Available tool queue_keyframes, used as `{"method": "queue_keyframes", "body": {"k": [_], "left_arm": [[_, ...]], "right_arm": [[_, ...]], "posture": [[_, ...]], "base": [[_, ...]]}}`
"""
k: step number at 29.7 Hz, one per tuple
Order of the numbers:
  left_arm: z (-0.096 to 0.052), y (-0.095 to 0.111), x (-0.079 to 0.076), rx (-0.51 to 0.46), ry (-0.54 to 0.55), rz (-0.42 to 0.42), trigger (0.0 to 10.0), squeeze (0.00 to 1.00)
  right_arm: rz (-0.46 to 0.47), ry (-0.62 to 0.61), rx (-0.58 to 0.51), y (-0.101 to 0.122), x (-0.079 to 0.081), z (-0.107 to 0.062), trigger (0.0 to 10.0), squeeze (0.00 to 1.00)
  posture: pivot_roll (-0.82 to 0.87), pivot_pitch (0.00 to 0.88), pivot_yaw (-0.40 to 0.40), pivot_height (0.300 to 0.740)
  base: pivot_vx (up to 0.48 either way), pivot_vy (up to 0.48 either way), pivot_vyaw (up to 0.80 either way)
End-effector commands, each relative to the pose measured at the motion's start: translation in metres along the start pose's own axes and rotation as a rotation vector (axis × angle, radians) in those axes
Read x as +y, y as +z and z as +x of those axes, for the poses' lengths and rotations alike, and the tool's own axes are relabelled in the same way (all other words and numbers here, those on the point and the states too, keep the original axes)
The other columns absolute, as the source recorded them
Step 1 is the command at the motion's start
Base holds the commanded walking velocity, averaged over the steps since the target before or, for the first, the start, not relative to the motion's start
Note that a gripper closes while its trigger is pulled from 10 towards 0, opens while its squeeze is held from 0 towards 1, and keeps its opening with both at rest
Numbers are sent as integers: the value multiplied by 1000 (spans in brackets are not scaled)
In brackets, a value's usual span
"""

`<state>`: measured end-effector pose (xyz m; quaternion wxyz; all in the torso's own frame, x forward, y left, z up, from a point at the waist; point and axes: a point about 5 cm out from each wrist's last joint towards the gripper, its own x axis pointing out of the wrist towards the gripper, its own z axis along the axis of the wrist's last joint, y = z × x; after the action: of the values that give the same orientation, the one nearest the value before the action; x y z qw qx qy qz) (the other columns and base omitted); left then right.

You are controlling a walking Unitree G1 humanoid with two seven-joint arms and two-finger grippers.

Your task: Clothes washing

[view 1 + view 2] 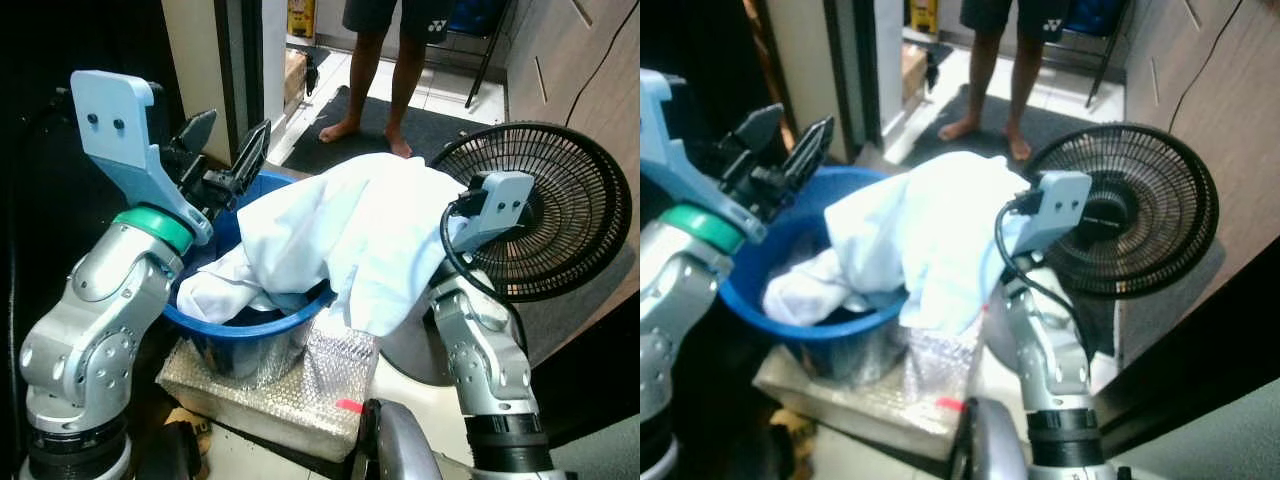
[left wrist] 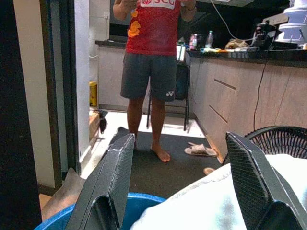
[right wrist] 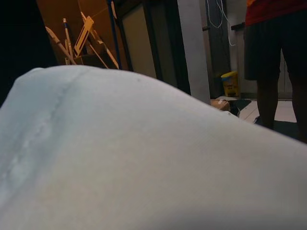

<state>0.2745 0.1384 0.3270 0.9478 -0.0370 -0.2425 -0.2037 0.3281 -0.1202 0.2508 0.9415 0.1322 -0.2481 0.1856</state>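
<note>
In the middle of the scene, atop a bubble-wrapped block (image 1: 290, 390): a blue basin (image 1: 250, 330), heaped with a white cloth (image 1: 350, 240) spilling over the near right rim. To the right, just beside the cloth: a black fan (image 1: 560, 210). Far behind, on a dark mat (image 1: 400, 130): a person's bare legs (image 1: 375, 80). At the basin's far left rim: left end effector (image 1: 225, 150), fingers spread wide, holding nothing. Under the cloth's right side: right end effector, buried by fabric, cannot tell whether open or closed. Near the block's front edge: a small red mark (image 1: 348, 405).
</note>
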Motion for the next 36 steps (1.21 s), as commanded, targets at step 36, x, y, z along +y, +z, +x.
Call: {"method": "queue_keyframes", "body": {"k": [36], "left_arm": [[5,-1,-6,-17,-15,-3,10000,0]], "right_arm": [[4,-22,-1,4,-2,-6,10000,0]], "posture": [[94,107,-30,676]], "base": [[0,0,0]]}}
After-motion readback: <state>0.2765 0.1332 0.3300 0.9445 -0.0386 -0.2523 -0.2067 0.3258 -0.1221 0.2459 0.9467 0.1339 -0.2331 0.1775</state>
